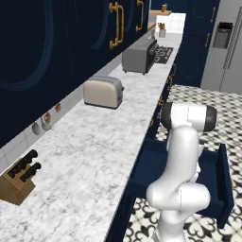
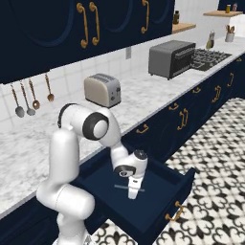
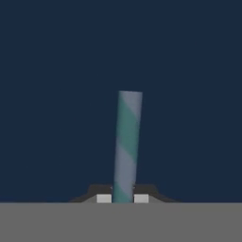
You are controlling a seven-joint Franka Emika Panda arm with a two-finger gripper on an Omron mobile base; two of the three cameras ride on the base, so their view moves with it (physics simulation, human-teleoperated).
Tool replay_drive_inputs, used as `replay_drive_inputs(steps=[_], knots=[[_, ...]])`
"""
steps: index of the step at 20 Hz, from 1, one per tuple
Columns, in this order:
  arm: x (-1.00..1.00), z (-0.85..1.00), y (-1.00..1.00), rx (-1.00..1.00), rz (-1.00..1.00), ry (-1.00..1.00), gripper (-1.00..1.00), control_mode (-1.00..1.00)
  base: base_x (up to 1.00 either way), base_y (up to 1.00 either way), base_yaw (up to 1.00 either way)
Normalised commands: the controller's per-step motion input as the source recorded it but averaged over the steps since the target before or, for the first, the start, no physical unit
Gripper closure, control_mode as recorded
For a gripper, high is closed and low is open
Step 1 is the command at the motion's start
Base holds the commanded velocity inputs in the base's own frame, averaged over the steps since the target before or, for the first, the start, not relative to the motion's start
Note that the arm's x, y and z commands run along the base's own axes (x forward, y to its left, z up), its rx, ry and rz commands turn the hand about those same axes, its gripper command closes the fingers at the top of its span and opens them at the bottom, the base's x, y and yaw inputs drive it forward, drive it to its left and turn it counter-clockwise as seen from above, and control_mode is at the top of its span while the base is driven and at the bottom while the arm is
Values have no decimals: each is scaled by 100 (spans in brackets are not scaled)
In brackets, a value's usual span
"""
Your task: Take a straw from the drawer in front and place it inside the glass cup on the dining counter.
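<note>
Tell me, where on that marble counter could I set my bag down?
The widest bare stretch of the marble counter lies between the knife block and the toaster. A smaller free patch sits between the toaster and the toaster oven. Avoid the open drawer: the gripper is down on the straw there.

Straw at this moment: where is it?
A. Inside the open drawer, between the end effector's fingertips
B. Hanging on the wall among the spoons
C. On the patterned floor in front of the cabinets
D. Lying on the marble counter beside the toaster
A. In the right base view the straw lies on the floor of the open drawer under the lowered end effector; the hand view shows it running between the fingertips.
</note>
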Motion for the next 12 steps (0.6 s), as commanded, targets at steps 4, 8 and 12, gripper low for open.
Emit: replay_drive_inputs(steps=[4,8,12], knots=[[0,56,0,0,0,-2,100,-100,0,0,0],[-11,93,-1,0,0,-1,100,-100,0,0,0],[-22,100,0,-2,0,-1,100,-100,0,0,0]])
